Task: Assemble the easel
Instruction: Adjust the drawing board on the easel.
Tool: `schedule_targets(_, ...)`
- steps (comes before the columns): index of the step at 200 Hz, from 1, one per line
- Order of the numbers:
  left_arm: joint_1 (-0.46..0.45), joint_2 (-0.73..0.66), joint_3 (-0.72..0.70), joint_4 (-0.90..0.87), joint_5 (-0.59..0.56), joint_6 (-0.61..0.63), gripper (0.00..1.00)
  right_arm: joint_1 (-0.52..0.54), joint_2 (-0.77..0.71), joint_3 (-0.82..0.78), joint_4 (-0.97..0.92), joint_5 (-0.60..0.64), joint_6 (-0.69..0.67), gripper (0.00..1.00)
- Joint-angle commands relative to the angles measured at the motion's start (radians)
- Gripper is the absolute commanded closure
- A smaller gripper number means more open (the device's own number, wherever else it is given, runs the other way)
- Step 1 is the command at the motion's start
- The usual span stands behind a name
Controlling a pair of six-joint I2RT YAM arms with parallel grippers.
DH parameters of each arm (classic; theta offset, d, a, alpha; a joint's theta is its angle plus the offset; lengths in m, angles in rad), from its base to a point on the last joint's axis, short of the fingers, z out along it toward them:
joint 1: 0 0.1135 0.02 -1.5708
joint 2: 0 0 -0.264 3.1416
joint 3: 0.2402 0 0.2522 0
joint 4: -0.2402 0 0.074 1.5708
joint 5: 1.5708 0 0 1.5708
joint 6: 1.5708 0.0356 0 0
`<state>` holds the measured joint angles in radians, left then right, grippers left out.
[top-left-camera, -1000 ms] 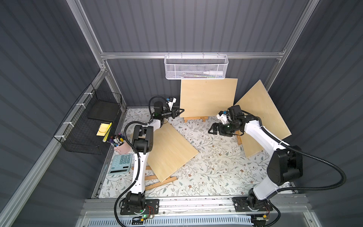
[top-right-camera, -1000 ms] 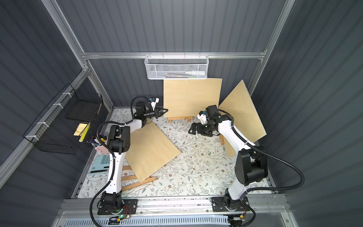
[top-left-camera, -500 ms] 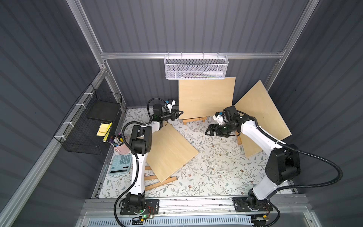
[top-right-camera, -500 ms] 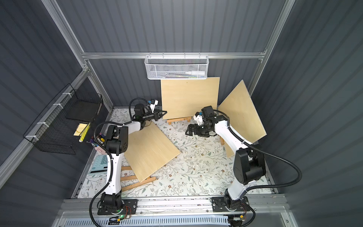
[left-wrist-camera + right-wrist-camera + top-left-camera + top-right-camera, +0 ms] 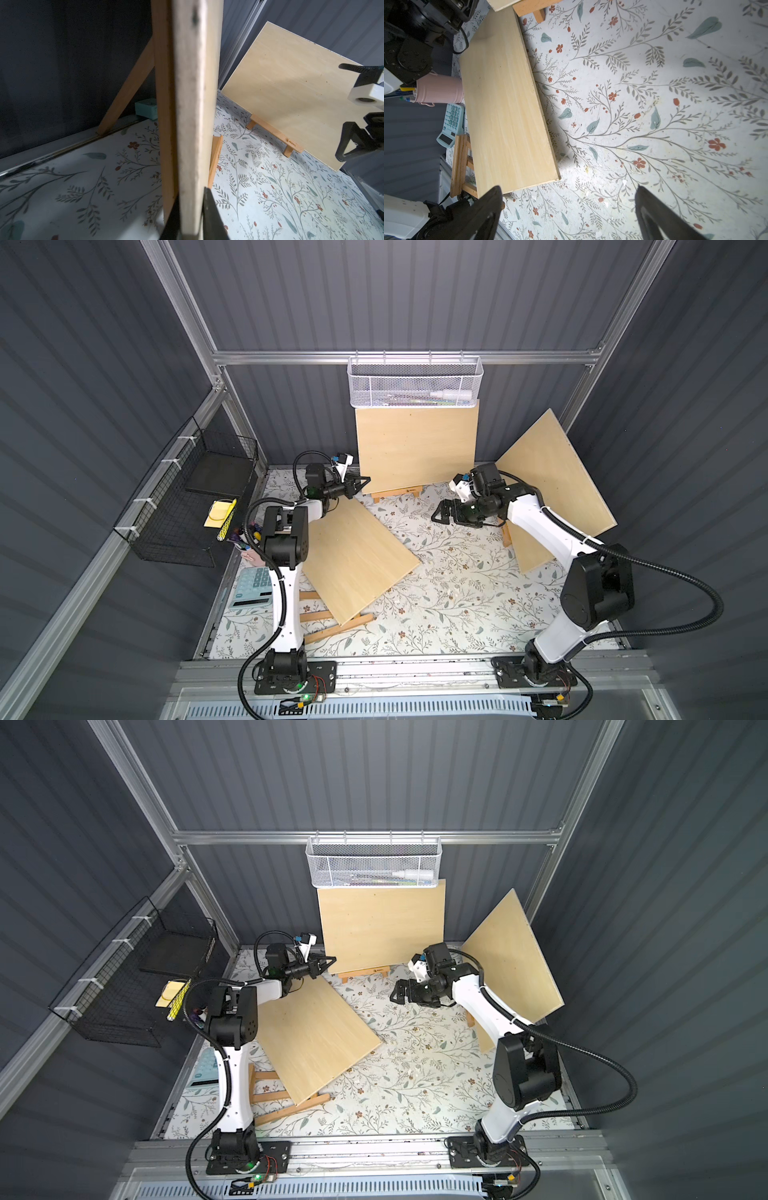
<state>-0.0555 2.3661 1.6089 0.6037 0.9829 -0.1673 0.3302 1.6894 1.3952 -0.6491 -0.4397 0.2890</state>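
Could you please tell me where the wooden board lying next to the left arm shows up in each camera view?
In a top view: lying board, left of centre.
In a top view: lying board, again left of centre.
Left wrist: not in it; one upright board shows edge-on, close up, and another beyond it.
Right wrist: lying board, between the teal calculator and bare mat.
Shared landmark: the floral mat.
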Motion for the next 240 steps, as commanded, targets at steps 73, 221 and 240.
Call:
schedule_targets(73,0.106,0.006,0.059,-0.394,-0.500,0.148,1.00,-0.136,0.268,0.259,0.148,0.177,0.294,0.01)
schedule_targets(221,0.154,-0.019,0.048,-0.489,-0.834,0.124,1.00,-0.197,0.621,0.641,0.334,0.324,0.555,0.01)
schedule_targets(240,0.160,-0.004,0.065,-0.520,-0.879,0.123,1.00,-0.196,0.644,0.646,0.388,0.313,0.563,0.01)
